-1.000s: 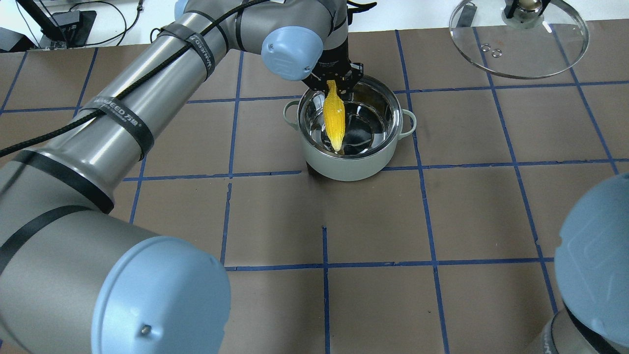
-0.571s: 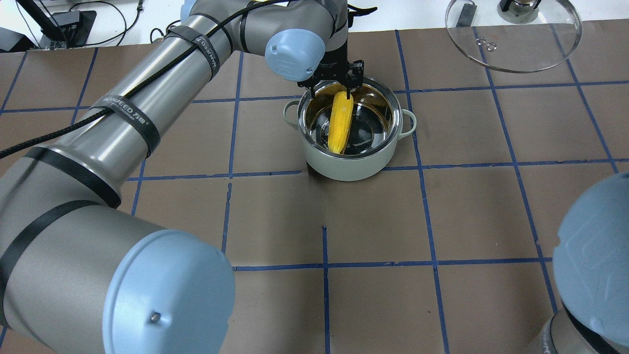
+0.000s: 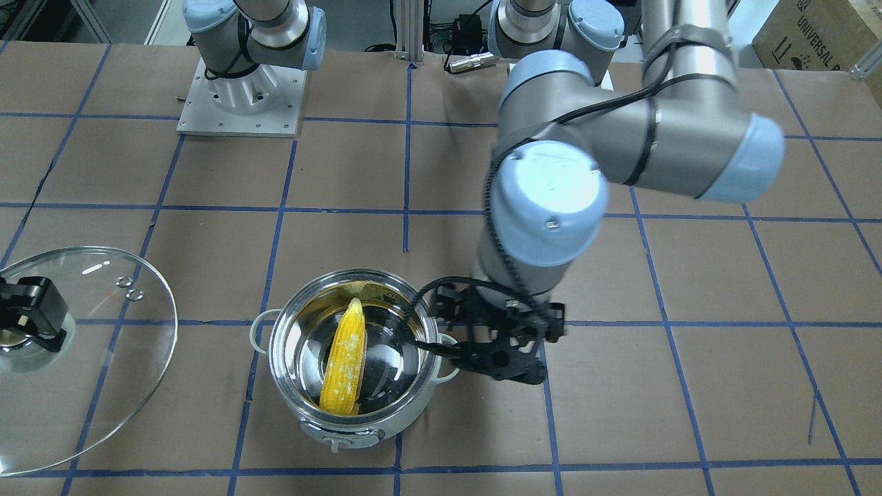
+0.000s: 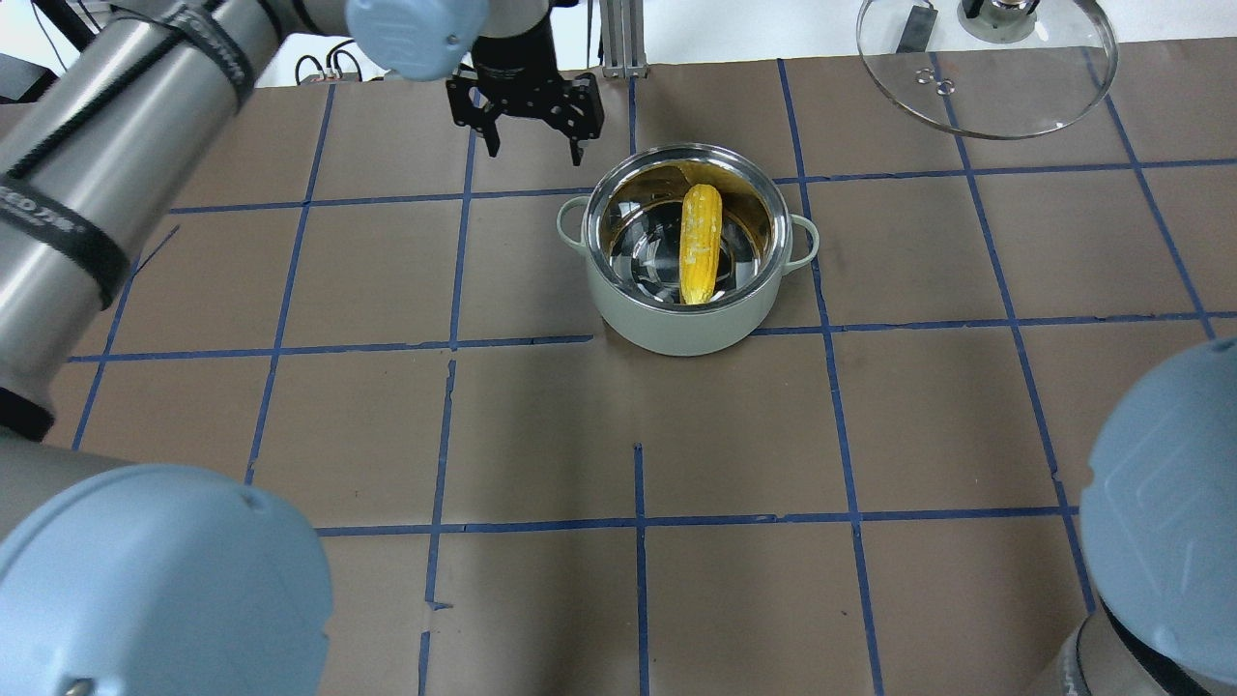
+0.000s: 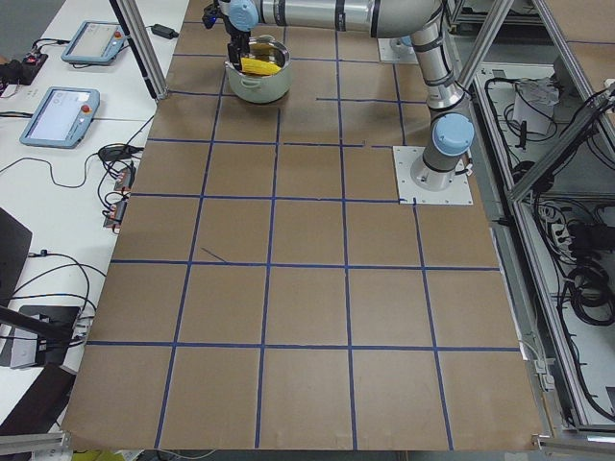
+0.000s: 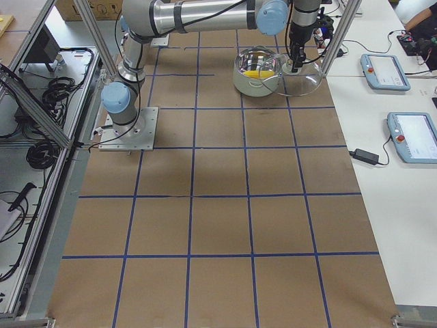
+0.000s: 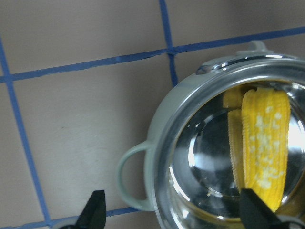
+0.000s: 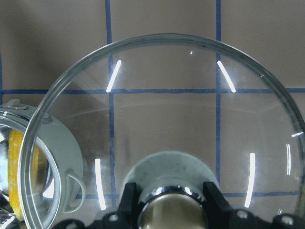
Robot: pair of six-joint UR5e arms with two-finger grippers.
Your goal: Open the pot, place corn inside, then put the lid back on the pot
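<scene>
The steel pot [image 4: 676, 329] stands open on the table, with the yellow corn [image 4: 698, 242] lying inside it. Both also show in the front view, the pot [image 3: 282, 358] and the corn [image 3: 344, 358]. My left gripper [image 4: 530, 145] is open and empty, raised beside the pot's left side. Its wrist view looks down on the pot [image 7: 159, 157] and the corn [image 7: 264, 148]. My right gripper [image 3: 27, 313] is shut on the knob of the glass lid [image 4: 986, 87]. It holds the lid [image 8: 167, 119] in the air to the pot's far right.
The brown table surface carries a blue tape grid [image 4: 638, 522]. The arm bases [image 3: 241, 96] stand at the robot's edge. Operator pendants [image 6: 399, 137] and cables lie on a side table.
My left gripper has let go of the corn, which now lies in the pot. The gripper has risen and moved left of the pot. The lid has shifted slightly left.
</scene>
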